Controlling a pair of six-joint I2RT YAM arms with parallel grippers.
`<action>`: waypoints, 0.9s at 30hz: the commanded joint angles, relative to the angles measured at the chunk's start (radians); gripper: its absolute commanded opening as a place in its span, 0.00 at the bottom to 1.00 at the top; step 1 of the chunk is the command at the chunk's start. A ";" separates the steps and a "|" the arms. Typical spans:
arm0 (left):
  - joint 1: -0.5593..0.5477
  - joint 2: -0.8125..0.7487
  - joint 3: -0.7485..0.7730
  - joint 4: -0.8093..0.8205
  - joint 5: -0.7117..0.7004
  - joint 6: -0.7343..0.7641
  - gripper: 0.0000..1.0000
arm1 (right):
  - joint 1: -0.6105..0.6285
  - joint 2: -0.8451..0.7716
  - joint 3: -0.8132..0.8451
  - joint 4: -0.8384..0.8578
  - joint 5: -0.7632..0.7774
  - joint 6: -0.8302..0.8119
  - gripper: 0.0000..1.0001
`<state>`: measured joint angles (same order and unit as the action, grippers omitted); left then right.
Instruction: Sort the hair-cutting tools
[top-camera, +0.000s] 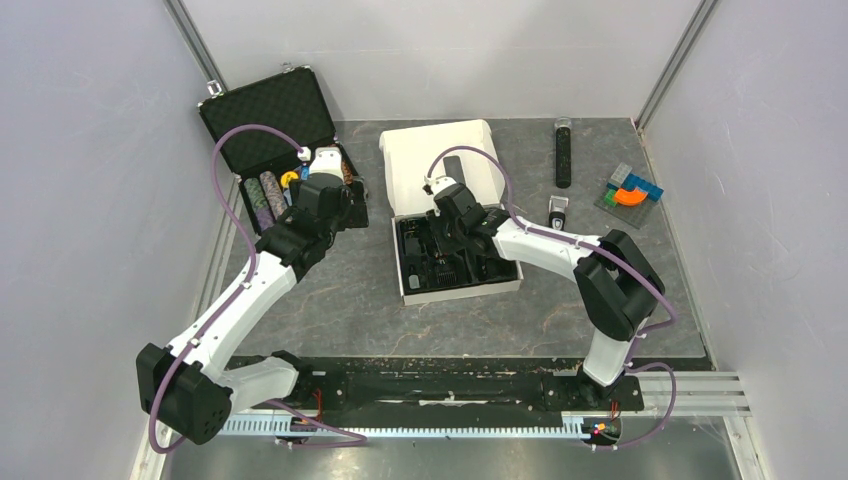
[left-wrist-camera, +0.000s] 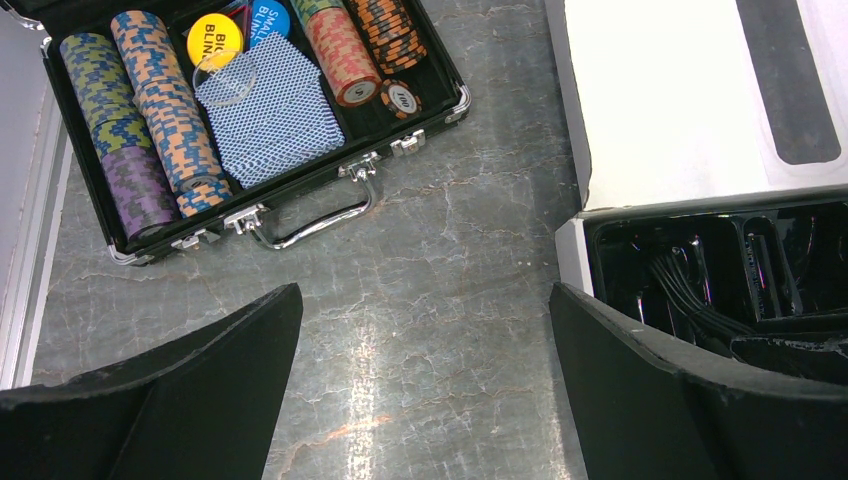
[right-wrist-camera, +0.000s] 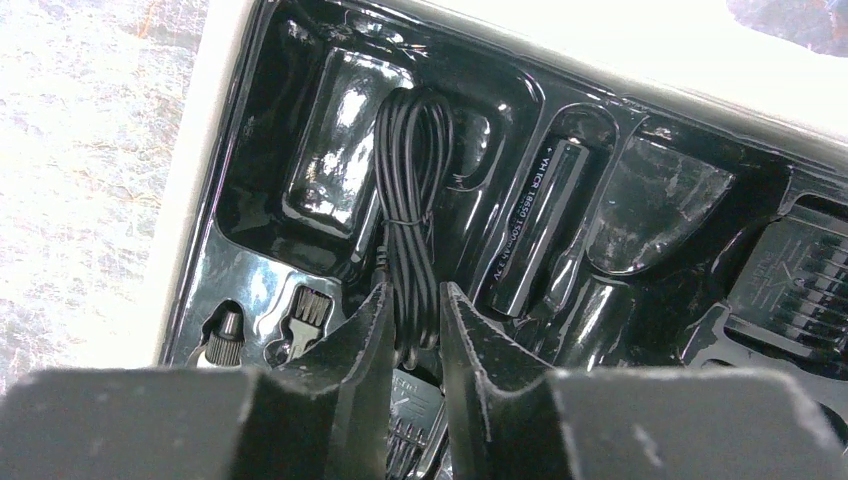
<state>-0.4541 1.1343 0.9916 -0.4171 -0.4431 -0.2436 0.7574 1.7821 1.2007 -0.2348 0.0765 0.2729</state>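
A white box (top-camera: 410, 290) holds a black tray (right-wrist-camera: 250, 290) of moulded slots. My right gripper (top-camera: 445, 232) is down in the tray. In the right wrist view its fingers (right-wrist-camera: 412, 295) stand close together round the lower loop of a coiled black cable (right-wrist-camera: 410, 150). A black comb attachment (right-wrist-camera: 800, 290) lies in a slot at the right, and another (right-wrist-camera: 415, 425) lies under the fingers. A small black-and-silver clipper (top-camera: 557, 212) lies on the table right of the box. My left gripper (top-camera: 335, 205) (left-wrist-camera: 425, 300) is open and empty over bare table.
An open black case (top-camera: 270, 110) (left-wrist-camera: 320, 215) of colourful chips and cards lies at the back left. A thin black stick (top-camera: 563, 152) and coloured blocks (top-camera: 630, 190) lie at the back right. The box's white lid (top-camera: 440, 150) lies open behind the tray. Grey walls close in both sides.
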 joint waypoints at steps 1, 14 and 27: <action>-0.003 -0.003 0.027 0.023 -0.014 0.001 1.00 | 0.005 -0.006 0.031 0.012 0.021 -0.002 0.22; -0.003 -0.002 0.026 0.023 -0.014 0.000 1.00 | 0.007 0.016 -0.003 0.104 0.122 -0.054 0.12; -0.003 -0.004 0.027 0.022 -0.011 0.000 1.00 | 0.018 0.042 -0.061 0.263 0.095 -0.063 0.16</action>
<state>-0.4541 1.1343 0.9916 -0.4171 -0.4431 -0.2436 0.7685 1.8023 1.1416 -0.0551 0.1600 0.2260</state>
